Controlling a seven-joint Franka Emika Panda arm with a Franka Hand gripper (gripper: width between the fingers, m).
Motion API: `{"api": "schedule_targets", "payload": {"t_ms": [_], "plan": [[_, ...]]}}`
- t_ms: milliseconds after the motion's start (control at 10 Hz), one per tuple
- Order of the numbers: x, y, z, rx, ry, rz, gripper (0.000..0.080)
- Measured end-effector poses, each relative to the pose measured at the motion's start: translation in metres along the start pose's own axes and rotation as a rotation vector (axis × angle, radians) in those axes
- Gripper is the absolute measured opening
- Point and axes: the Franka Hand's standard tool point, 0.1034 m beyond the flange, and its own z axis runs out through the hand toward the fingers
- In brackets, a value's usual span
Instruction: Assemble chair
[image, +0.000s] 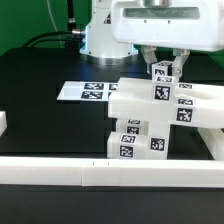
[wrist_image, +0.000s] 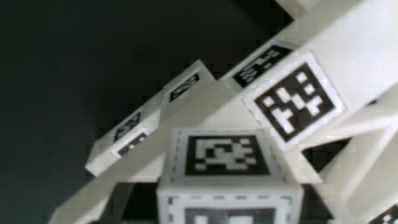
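The partly built chair (image: 150, 112) stands at the exterior view's right. It is a stack of white blocky pieces with black-and-white tags. Just above its top, my gripper (image: 164, 66) is shut on a small white square post (image: 160, 73) that carries a tag. In the wrist view the post (wrist_image: 222, 158) fills the near middle, with a tagged end face toward the camera. Dark shadowed areas show on either side of its lower part, and the chair's slanted tagged pieces (wrist_image: 294, 95) lie beyond. Where the post's lower end meets the chair is hidden.
The marker board (image: 86, 92) lies flat on the black table at the exterior view's left of the chair. A long white border rail (image: 90, 176) runs along the front. A white block (image: 3, 122) sits at the far left edge. The robot's white base (image: 105, 38) stands behind.
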Motion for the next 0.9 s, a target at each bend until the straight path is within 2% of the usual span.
{"api": "schedule_targets", "payload": {"t_ms": [200,300,400,500,600,700,900], "plan": [[-0.0001,-0.0020,0.0002,0.000,-0.001,0.132,0.0284],[-0.0006,-0.0021,0.0006,0.001,-0.002,0.168,0.0356],[0.0001,-0.0018,0.0005,0.000,-0.001,0.129,0.0356],[0.0015,-0.0016,0.0001,0.001,0.000,0.043,0.0538],[0.0014,-0.0026,-0.0007,-0.003,-0.003,-0.027,0.0538],[0.0014,-0.0037,-0.0009,-0.002,-0.002,-0.123,0.0627],[-0.0029,-0.0057,0.0003,-0.005,-0.003,-0.346,0.0648]]}}
